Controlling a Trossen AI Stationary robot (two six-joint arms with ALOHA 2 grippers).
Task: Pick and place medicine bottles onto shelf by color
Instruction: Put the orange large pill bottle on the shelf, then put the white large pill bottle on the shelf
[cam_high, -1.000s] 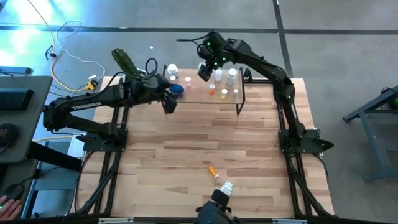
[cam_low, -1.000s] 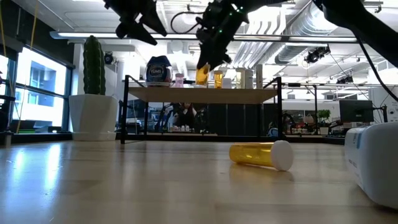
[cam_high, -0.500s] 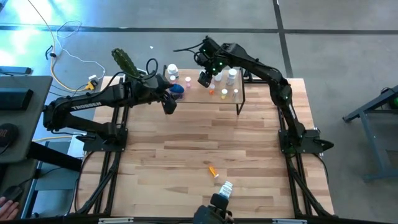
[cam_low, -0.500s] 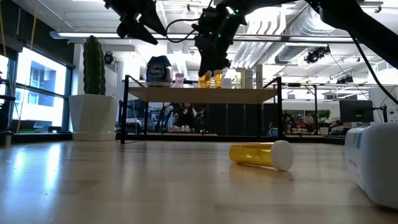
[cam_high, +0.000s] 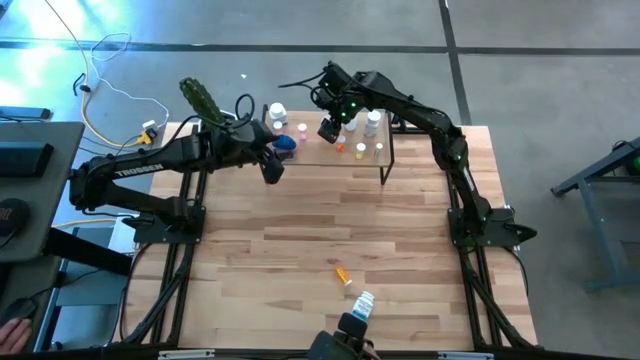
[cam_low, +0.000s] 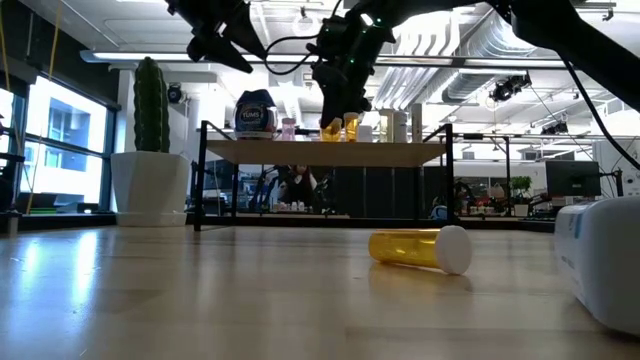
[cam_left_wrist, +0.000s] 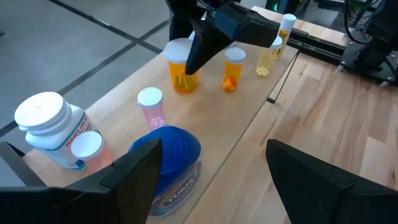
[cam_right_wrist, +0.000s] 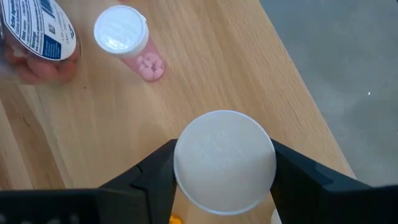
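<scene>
The shelf (cam_high: 352, 157) stands at the table's far side and carries several medicine bottles: a white one (cam_left_wrist: 46, 127), a blue one (cam_left_wrist: 171, 158), a pink vial (cam_left_wrist: 151, 106) and an orange vial (cam_left_wrist: 233, 70). My right gripper (cam_high: 328, 128) is over the shelf, shut on a white-capped orange bottle (cam_left_wrist: 180, 78). Beside the shelf's left end hovers my left gripper (cam_high: 272, 167), open, with nothing between its fingers. Another orange bottle (cam_high: 342, 273) lies on its side on the table, and a white bottle (cam_high: 363, 300) sits near the front edge. My right gripper pinches the orange bottle at its white cap (cam_right_wrist: 186, 168), one finger (cam_right_wrist: 152, 180) on each side. The fingers come from above, slanting steeply down. The bottle stands upright, and in the low view its base (cam_low: 328, 137) appears to be on the shelf top.
A cactus in a white pot (cam_low: 150, 160) stands off the shelf's left end. The orange vial sits close to the held bottle on the side toward the right edge. The bare wooden tabletop (cam_high: 300, 240) stretches between the shelf and the front edge.
My right gripper has come down toward the shelf top and tipped steeper downward. The orange bottle in it, earlier tilted and clear above the shelf, now stands upright at shelf level beside the other orange vial.
</scene>
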